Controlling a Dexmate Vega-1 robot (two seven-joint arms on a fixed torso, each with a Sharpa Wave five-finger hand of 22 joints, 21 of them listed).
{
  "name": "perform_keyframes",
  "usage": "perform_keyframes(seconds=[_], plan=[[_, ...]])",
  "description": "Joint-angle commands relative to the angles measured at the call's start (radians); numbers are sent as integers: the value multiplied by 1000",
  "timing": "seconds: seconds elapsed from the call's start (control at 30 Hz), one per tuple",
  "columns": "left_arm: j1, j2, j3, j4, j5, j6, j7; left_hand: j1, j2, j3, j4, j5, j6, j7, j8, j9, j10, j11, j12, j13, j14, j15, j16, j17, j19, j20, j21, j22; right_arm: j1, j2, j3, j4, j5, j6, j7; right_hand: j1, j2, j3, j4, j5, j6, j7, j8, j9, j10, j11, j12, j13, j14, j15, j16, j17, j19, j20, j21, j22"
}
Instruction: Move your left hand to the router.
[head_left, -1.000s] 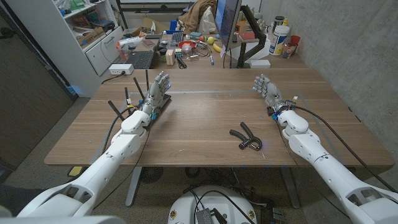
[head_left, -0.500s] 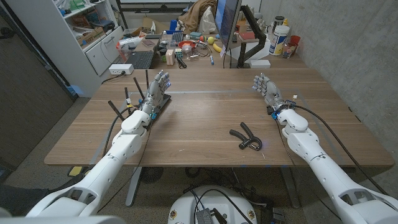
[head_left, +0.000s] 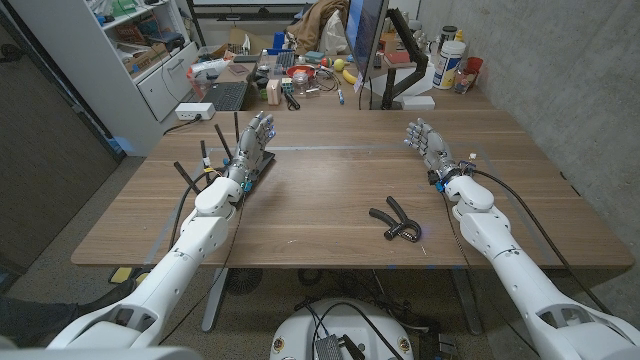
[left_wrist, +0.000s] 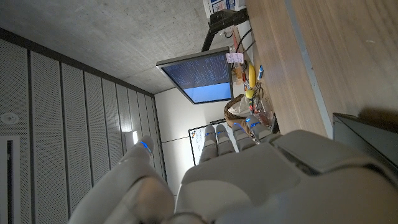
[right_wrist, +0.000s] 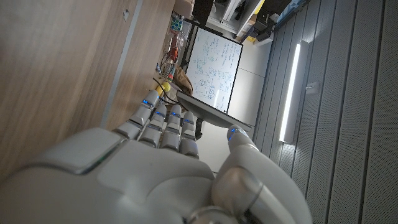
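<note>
- The left hand (head_left: 253, 140) has its fingers (head_left: 261, 124) straight, close side by side and grasping nothing; they reach over the far end of the router (head_left: 238, 165), and the palm stands on edge above the router's dark body. Whether the hand touches the router cannot be told from the head view.
- In the left wrist view the palm side of the left hand (left_wrist: 249, 180) sits in front, its fingertips (left_wrist: 227, 134) extended and holding nothing, with a dark edge of the router (left_wrist: 367, 134) just beside the hand.
- The router lies on the wooden table (head_left: 330, 195) near its left edge, a flat black box with thin antennas (head_left: 203, 155) standing up from the side away from the table's middle.
- The right hand (head_left: 428, 142) is released too: its fingers (head_left: 416, 130) are straight and slightly spread, holding nothing, and it stands on edge well apart from the router, across the table's width.
- In the right wrist view the right hand (right_wrist: 161, 168) shows its fingers (right_wrist: 163, 121) extended beside one another, thumb apart, with bare table wood next to them.
- A black hand grip tool (head_left: 396, 222) lies on the table between the two arms, nearer the right arm and well away from the router.
- Beyond the router, past the table's far edge, a cluttered desk carries a monitor (head_left: 366, 40).
</note>
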Motion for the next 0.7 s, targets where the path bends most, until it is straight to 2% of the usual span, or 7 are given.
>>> perform_keyframes(seconds=[0.03,0.7], plan=[[16,-2,-11,-32,17,2,-9,11,3,2,-9,9,7,0,6,5,8,-2,6,2,2,2,8,4,-44,-16,-4,2,6,30,27,14,-33,-7,30,3,2,4,-4,3,10,-3,4,2,6,3,1,4,13,1,4,3,10,-27,-5,3],[54,28,-15,-112,44,22,-1,18,10,1,-13,15,17,0,6,5,11,0,6,-1,4,1,6,4,-46,-11,-18,3,29,60,48,54,-55,3,59,0,3,2,-5,3,12,-4,4,2,9,6,1,4,14,3,3,2,13,-24,-18,3]])
